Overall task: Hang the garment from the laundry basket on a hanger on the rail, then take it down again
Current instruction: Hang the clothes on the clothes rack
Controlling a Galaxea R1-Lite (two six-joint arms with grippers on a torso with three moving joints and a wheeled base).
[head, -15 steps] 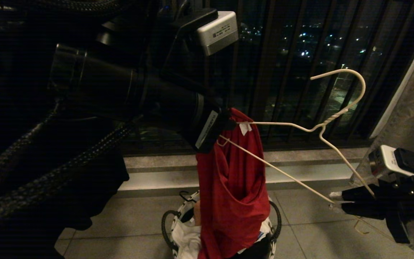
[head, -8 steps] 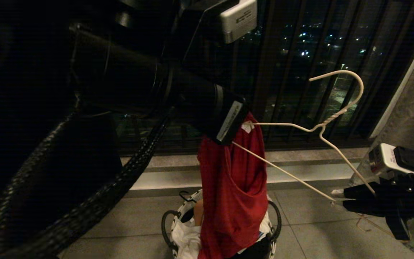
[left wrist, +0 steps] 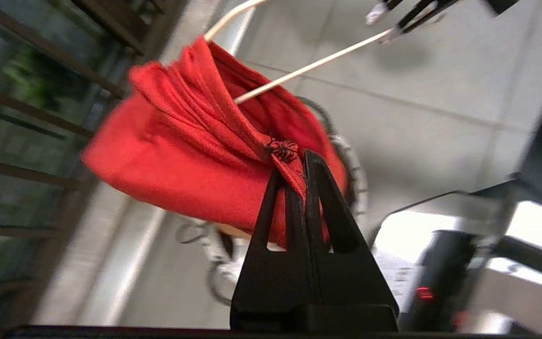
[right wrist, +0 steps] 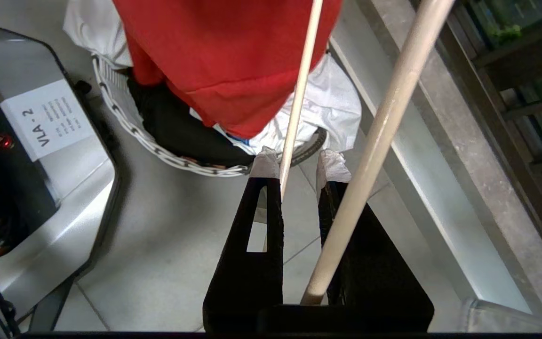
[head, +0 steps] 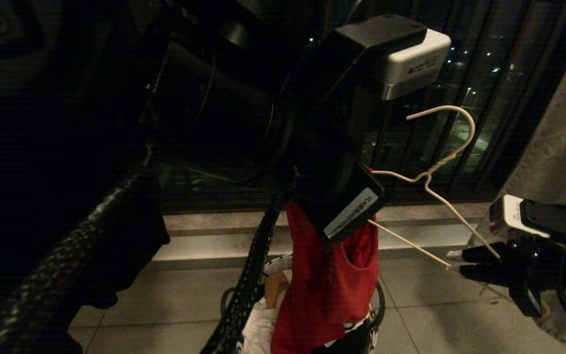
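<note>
so the left end effector (left wrist: 299,162) is pinched tight on a bunched fold of the red garment (head: 332,280), holding it up above the laundry basket (right wrist: 158,148) on the floor; one hanger (head: 440,167) end is poked into the cloth. right end effector (right wrist: 299,165) grips the hanger's other corner, its fingers a little apart around the wire

The head view looks forward and down at a tiled floor (head: 175,300) and a barred window (head: 499,73), with the left arm (head: 243,113) close up across the upper left of the frame. The left wrist view sits just behind its fingers (left wrist: 320,188), tight on the red garment (left wrist: 181,155). The right wrist view faces down along the hanger (right wrist: 299,94) to the laundry basket (right wrist: 125,122). All three share garment, hanger and basket.
</note>
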